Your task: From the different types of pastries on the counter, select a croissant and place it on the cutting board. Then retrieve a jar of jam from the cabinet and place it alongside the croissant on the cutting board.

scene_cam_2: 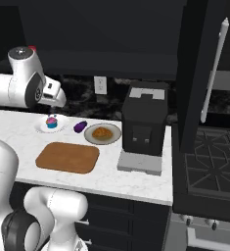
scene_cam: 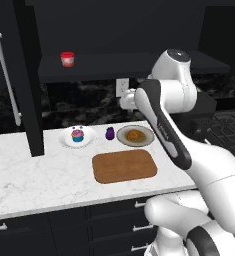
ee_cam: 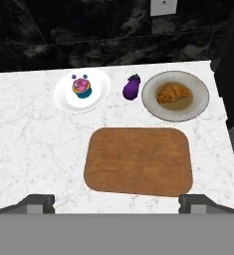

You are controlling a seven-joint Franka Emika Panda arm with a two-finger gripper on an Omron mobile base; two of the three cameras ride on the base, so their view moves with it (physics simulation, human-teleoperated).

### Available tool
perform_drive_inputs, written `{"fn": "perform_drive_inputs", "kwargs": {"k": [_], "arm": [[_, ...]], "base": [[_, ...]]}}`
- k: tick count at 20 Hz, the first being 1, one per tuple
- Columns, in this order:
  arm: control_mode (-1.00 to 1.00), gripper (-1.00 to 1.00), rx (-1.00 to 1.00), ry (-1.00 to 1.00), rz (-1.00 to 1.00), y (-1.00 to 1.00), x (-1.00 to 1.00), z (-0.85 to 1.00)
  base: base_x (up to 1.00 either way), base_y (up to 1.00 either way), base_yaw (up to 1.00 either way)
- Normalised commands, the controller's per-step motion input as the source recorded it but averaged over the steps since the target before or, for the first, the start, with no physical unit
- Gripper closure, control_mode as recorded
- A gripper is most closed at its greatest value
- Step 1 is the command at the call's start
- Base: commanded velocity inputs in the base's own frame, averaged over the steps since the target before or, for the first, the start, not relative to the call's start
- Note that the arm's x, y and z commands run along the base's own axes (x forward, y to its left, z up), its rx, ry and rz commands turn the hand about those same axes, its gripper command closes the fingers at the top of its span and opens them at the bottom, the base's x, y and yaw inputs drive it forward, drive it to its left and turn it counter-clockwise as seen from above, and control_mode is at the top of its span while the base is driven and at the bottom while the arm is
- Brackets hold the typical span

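— Gripper (ee_cam: pixel 116 203): what is it carrying?
— Nothing; its tips are standing wide apart, hovering above the cutting board (ee_cam: pixel 138 161), probably surveying before a pick.
— And the croissant (ee_cam: pixel 174 93)?
— It is sitting on the grey plate (ee_cam: pixel 198 105) beyond the board's far right corner, long axis lying roughly parallel to the board's long edge.

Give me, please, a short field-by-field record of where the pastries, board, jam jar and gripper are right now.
croissant: on the grey plate, right of the eggplant
cupcake: on the white plate
cutting board: bare, in front of both plates
jar of jam: on the cabinet shelf
gripper: open, above the counter, holding nothing
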Motion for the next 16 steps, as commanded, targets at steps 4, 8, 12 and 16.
{"fn": "perform_drive_inputs", "kwargs": {"k": [4,8,12,16], "arm": [[-1.0,-1.0,0.06,-0.08,0.01,0.1,-0.02,0.53],[-1.0,-1.0,0.03,-0.11,0.05,0.38,0.06,0.66],[-1.0,-1.0,0.01,-0.09,0.03,0.26,0.25,0.37],[-1.0,-1.0,0.02,-0.06,0.02,0.06,0.04,0.04]], "base": [[0.0,0.0,0.0],[0.0,0.0,0.0],[0.0,0.0,0.0],[0.0,0.0,0.0]]}}
